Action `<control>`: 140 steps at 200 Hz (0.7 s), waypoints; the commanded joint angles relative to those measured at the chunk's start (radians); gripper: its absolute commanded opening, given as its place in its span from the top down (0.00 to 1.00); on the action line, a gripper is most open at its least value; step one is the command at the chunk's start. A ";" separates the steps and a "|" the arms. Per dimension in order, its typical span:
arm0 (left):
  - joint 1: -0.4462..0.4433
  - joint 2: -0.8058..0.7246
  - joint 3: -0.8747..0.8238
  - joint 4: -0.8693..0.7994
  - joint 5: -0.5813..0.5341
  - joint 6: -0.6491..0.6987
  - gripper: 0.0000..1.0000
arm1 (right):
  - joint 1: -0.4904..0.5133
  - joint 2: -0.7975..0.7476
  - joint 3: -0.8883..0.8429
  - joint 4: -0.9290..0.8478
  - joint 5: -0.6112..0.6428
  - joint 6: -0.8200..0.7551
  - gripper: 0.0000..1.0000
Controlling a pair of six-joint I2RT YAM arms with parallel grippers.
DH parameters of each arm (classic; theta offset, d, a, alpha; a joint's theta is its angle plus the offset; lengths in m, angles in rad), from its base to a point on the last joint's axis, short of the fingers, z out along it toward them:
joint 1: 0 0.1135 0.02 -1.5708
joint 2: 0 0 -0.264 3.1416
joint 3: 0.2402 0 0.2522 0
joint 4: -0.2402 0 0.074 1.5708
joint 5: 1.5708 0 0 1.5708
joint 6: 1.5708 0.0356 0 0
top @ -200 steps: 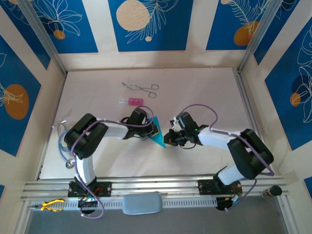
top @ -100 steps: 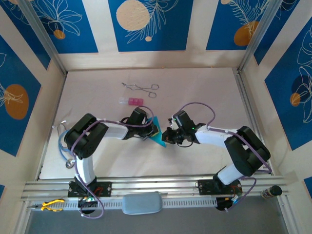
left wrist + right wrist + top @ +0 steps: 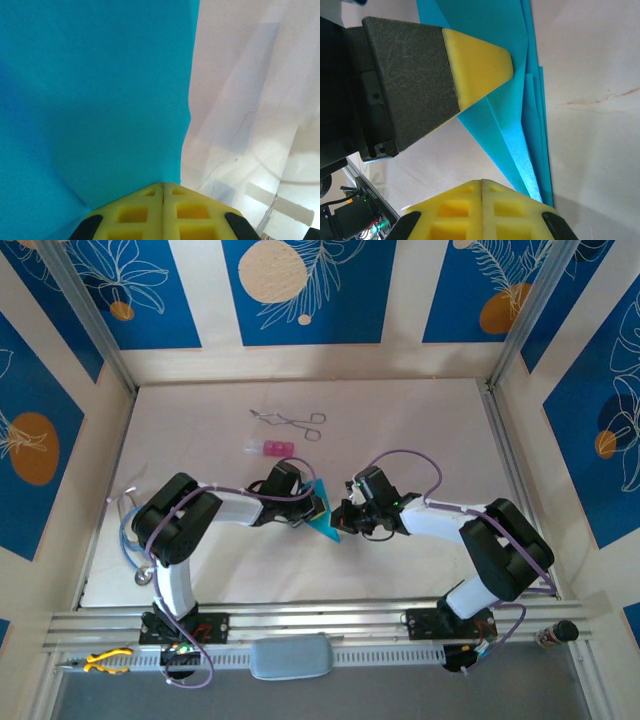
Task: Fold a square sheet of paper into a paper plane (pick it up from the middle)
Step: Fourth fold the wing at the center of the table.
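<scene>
Paper plane [image 3: 326, 516]: cyan, already folded to a narrow layered wedge, lying about mid-tabletop [image 3: 430, 430], a bit closer to the near edge than the far one. Stacked flaps and a long crease show in the right wrist view.

Left gripper [image 3: 162, 186]: fingers closed tight, with the cyan sheet coming straight out from between the tips, so it reads as pinching the plane's left side. Right gripper [image 3: 481, 184]: fingers closed together at the wedge's near end, right by the crease. Can't tell if paper is caught between them or if they just press on it.

Step in hand looks like sharpening or holding a fold. To do it well:
- keep the left pinch fixed as the anchor
- run the closed right tips along the crease, not across it
- press flat to the tabletop so layers don't slide
- avoid tugging, thin paper will tear or unfold

Forceps [image 3: 290, 421] and pink block [image 3: 272, 448] sit toward the far edge, well apart from the work.
</scene>
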 commanded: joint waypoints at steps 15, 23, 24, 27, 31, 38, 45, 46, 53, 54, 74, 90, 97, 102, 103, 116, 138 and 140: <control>0.006 0.009 0.000 -0.081 -0.023 0.030 0.95 | -0.014 -0.021 -0.019 0.021 -0.002 0.022 0.98; 0.006 0.008 0.001 -0.081 -0.023 0.031 0.95 | -0.017 -0.019 -0.020 0.029 -0.010 0.024 0.98; 0.006 0.009 0.001 -0.080 -0.023 0.030 0.95 | -0.017 -0.019 -0.021 0.030 -0.011 0.024 0.98; 0.007 0.009 0.003 -0.080 -0.023 0.030 0.95 | -0.018 -0.017 -0.021 0.033 -0.014 0.024 0.98; 0.006 0.010 0.003 -0.080 -0.022 0.030 0.95 | -0.017 -0.014 -0.019 0.035 -0.015 0.024 0.98; 0.007 0.011 0.006 -0.082 -0.022 0.033 0.95 | -0.017 -0.008 -0.017 0.041 -0.021 0.025 0.98; 0.007 0.012 0.009 -0.083 -0.020 0.034 0.95 | -0.017 0.001 -0.014 0.048 -0.032 0.025 0.98; 0.007 0.012 0.009 -0.084 -0.020 0.034 0.95 | -0.017 0.002 -0.014 0.050 -0.034 0.024 0.98; 0.007 0.014 0.011 -0.084 -0.019 0.035 0.95 | -0.016 0.013 -0.007 0.055 -0.047 0.022 0.98; 0.007 0.014 0.011 -0.085 -0.018 0.035 0.95 | -0.016 0.015 -0.007 0.056 -0.047 0.022 0.98; 0.007 0.015 0.013 -0.088 -0.015 0.038 0.95 | -0.013 0.034 0.008 0.051 -0.033 0.026 0.98; 0.007 0.014 0.013 -0.088 -0.016 0.039 0.95 | -0.013 0.054 0.019 0.052 -0.025 0.024 0.98; 0.007 0.013 0.013 -0.086 -0.015 0.039 0.95 | -0.013 0.064 0.024 0.053 -0.022 0.025 0.98; 0.007 0.013 0.012 -0.086 -0.014 0.038 0.95 | -0.013 0.069 0.026 0.056 -0.021 0.027 0.98; 0.007 0.013 0.013 -0.087 -0.014 0.039 0.95 | -0.013 0.070 0.027 0.057 -0.020 0.027 0.99; 0.007 0.012 0.013 -0.087 -0.014 0.039 0.95 | -0.013 0.084 0.033 0.072 -0.022 0.030 0.99; 0.007 0.008 0.011 -0.089 -0.015 0.039 0.95 | -0.013 0.112 0.055 0.082 -0.031 0.030 0.99; 0.006 0.009 0.011 -0.089 -0.015 0.039 0.95 | -0.012 0.116 0.058 0.082 -0.030 0.030 0.99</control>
